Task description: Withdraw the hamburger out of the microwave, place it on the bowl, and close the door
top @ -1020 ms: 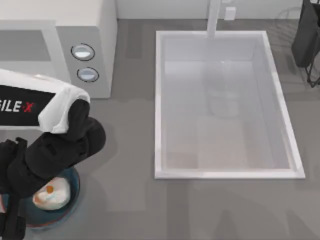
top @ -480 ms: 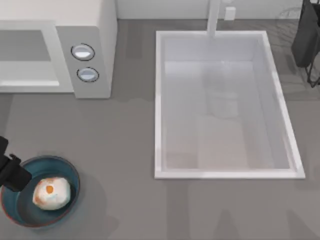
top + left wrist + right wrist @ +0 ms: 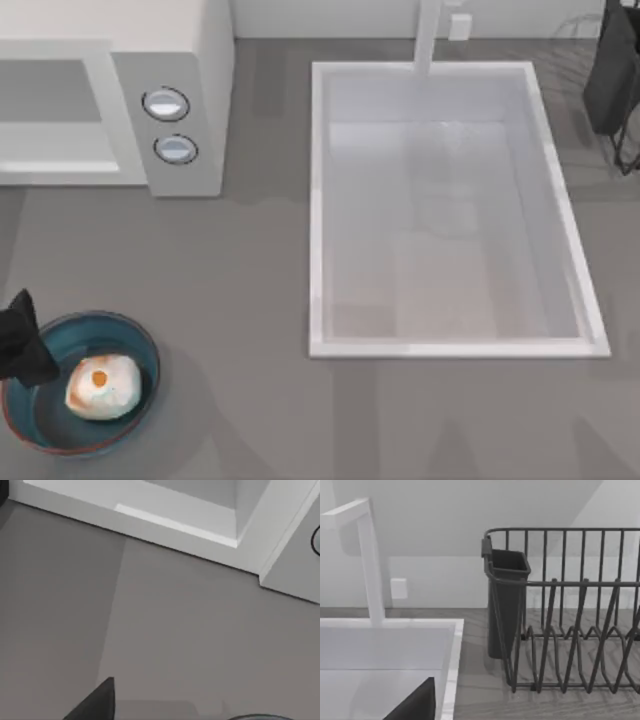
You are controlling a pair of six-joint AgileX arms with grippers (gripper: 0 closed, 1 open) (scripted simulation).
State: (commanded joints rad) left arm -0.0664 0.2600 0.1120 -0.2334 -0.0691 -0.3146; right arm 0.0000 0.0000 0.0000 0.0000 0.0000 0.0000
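Grey table point(image 3: 250, 300): hamburger point(image 3: 103, 387) in bowl point(image 3: 140, 345), beside left end effector point(image 3: 22, 340), grip state unclear.

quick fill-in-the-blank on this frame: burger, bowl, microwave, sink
1. The hamburger lies inside the ____.
2. The bowl stands near the table's front ____ corner in the top view.
3. The microwave has ____ round knobs on its panel.
4. The big white basin right of the microwave is a ____.

Missing words: bowl; left; two; sink
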